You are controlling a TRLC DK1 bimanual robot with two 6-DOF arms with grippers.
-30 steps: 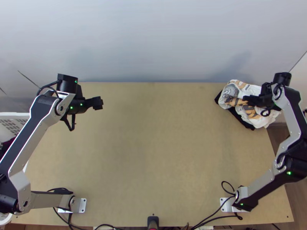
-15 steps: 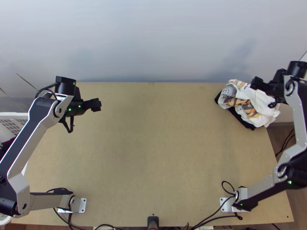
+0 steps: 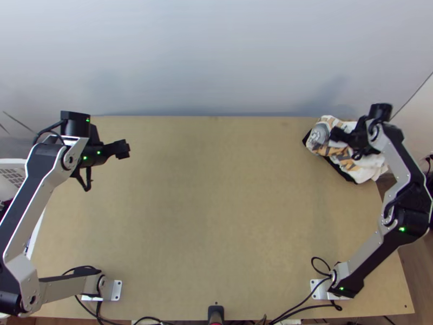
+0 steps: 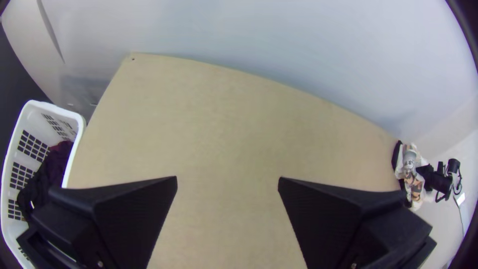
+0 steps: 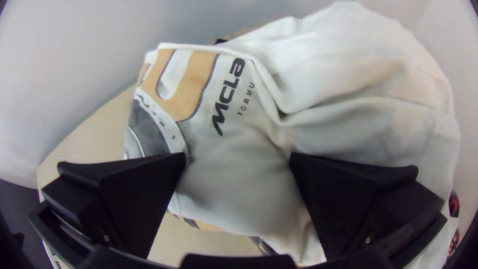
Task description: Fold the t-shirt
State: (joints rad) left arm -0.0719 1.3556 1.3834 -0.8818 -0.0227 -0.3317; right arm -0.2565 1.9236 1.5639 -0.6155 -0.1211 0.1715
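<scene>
T-shirt lies bunched in rounded white creases, both arms' flat jaws spread.

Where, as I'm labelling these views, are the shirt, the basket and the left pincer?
Shirt (image 5: 358,65): right wrist view, plain white cloth.
Basket (image 4: 35,119): left wrist view, inner wall.
Left pincer (image 4: 227,180): left wrist view, midway between fingertips.

Top view high over near edge of table, aimed steeply down, left wrist view oblique, far edge across upper frame, right wrist view close over t-shirt, t-shirt at right of both other frames
</scene>
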